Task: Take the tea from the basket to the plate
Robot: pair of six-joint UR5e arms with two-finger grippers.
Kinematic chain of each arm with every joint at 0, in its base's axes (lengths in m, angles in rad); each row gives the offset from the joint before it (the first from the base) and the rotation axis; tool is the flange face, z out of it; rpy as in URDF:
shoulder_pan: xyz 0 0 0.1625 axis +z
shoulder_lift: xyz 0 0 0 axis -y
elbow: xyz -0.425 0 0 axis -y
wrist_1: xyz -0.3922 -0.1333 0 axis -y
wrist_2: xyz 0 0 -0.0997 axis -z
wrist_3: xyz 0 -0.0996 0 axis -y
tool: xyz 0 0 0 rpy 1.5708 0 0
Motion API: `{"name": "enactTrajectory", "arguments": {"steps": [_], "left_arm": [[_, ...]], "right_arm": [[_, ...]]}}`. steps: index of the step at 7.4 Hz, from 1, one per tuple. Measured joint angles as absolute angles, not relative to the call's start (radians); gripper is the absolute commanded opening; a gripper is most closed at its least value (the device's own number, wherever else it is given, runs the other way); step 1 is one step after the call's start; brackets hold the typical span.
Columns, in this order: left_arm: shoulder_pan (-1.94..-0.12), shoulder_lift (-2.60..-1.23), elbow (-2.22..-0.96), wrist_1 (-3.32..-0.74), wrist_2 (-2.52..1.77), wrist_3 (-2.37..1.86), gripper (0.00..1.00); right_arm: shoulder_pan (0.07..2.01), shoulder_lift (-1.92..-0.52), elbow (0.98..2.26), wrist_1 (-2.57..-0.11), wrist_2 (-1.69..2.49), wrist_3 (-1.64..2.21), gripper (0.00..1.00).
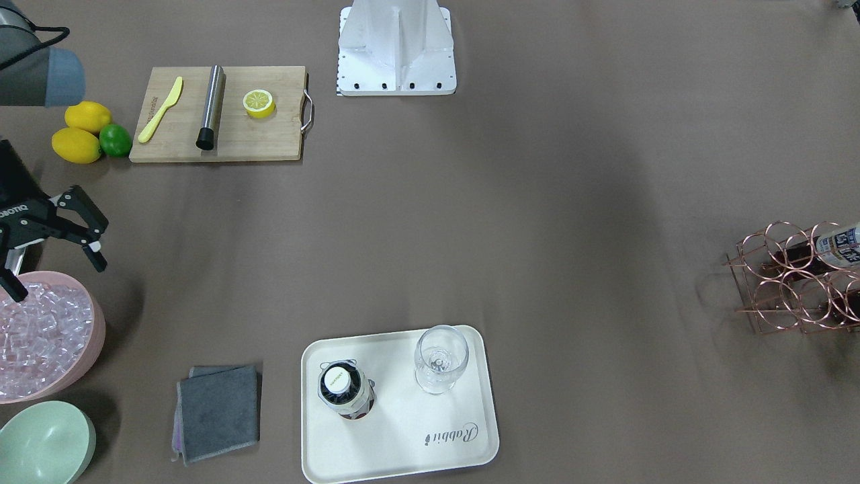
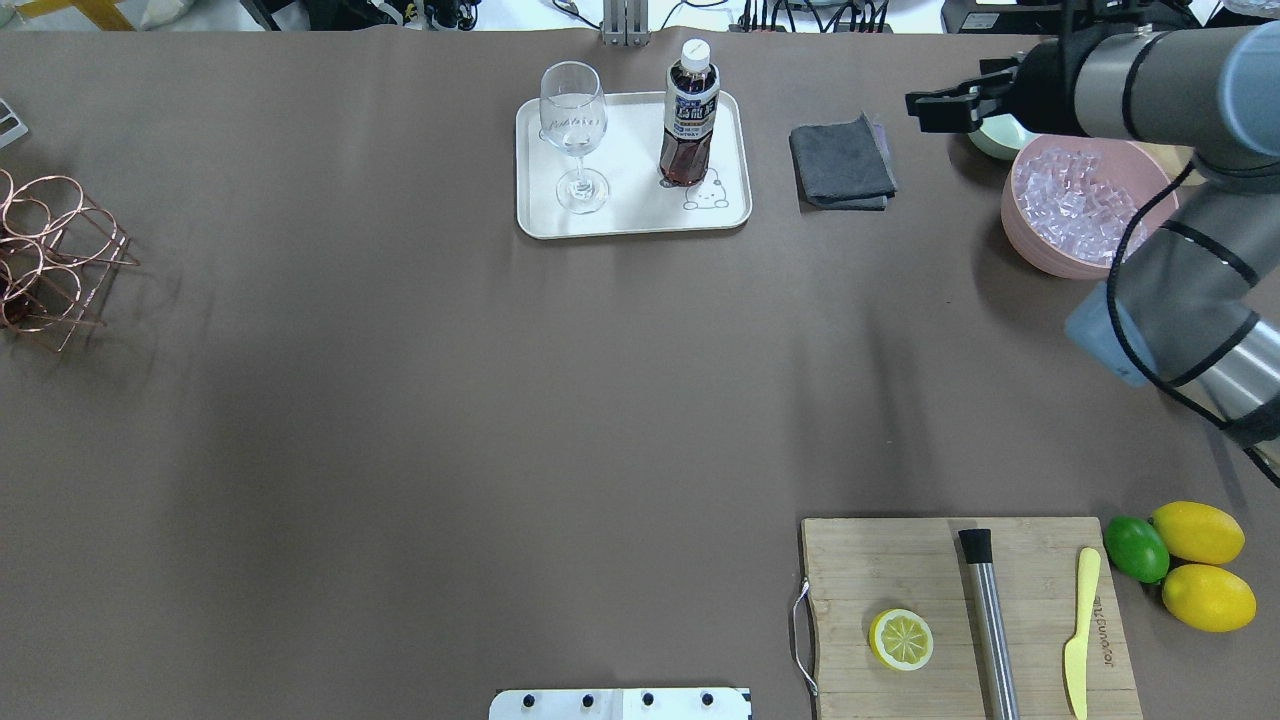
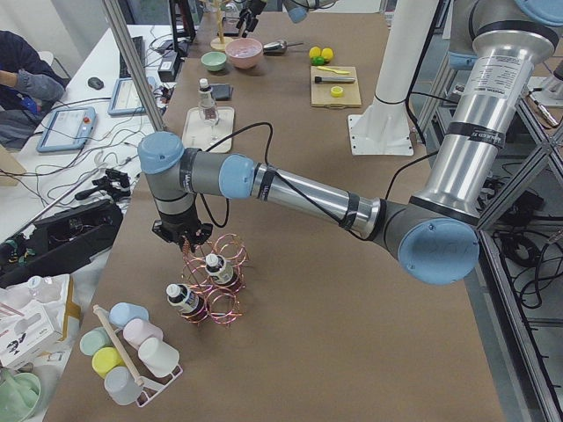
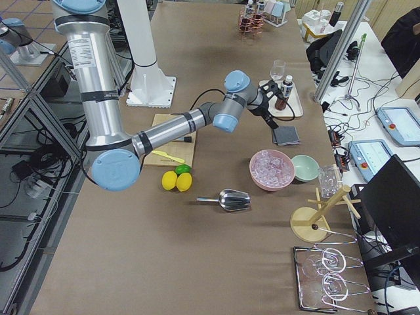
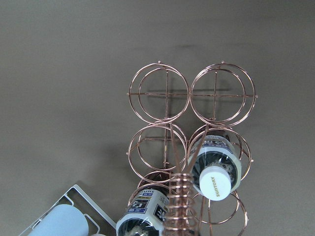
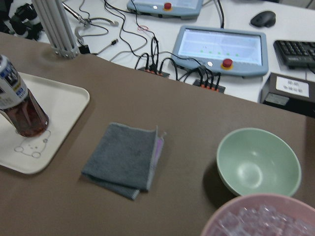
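One tea bottle point(image 1: 346, 390) stands upright on the cream plate point(image 1: 403, 447), also seen in the overhead view point(image 2: 689, 120). Two more tea bottles point(image 5: 215, 169) point(image 5: 142, 219) lie tilted in cells of the copper wire basket point(image 5: 167, 93), which stands at the table's end point(image 1: 786, 282). My left gripper point(image 3: 183, 239) is at the basket's handle; I cannot tell whether it is open or shut. My right gripper point(image 1: 60, 279) is open and empty above the far rim of the pink ice bowl point(image 1: 47, 336), well to the side of the plate.
A stemmed glass point(image 1: 441, 359) stands on the plate beside the bottle. A folded grey cloth point(image 1: 218, 410) and a mint-green bowl point(image 1: 44, 440) lie near the ice bowl. A cutting board point(image 1: 218, 114) holds a knife, a steel tube and half a lemon; lemons and a lime lie beside it.
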State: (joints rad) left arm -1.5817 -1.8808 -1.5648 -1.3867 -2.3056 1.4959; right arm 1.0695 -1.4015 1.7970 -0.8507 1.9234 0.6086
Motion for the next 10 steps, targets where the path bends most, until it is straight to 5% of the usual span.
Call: {"name": "enactTrajectory", "arguments": {"steps": [2, 3, 4, 10], "left_arm": [[-1.582, -1.880, -1.571, -1.386, -2.309, 1.473, 0.24], [-1.581, -1.880, -1.581, -1.385, -2.313, 1.416, 0.73], [-1.581, -1.878, -1.592, -1.384, -2.321, 1.353, 0.98], [-1.584, -1.873, -1.602, -1.370, -2.436, 1.216, 0.98]], "right_arm": [[1.187, -1.553, 1.828, -0.879, 2.087, 0.597, 1.00], [1.262, -1.616, 1.821, -0.891, 2.162, 0.557, 1.00], [1.338, -1.648, 1.809, -0.959, 2.221, 0.442, 1.00], [1.606, -1.695, 1.792, -1.448, 2.287, -0.221, 1.00]]}}
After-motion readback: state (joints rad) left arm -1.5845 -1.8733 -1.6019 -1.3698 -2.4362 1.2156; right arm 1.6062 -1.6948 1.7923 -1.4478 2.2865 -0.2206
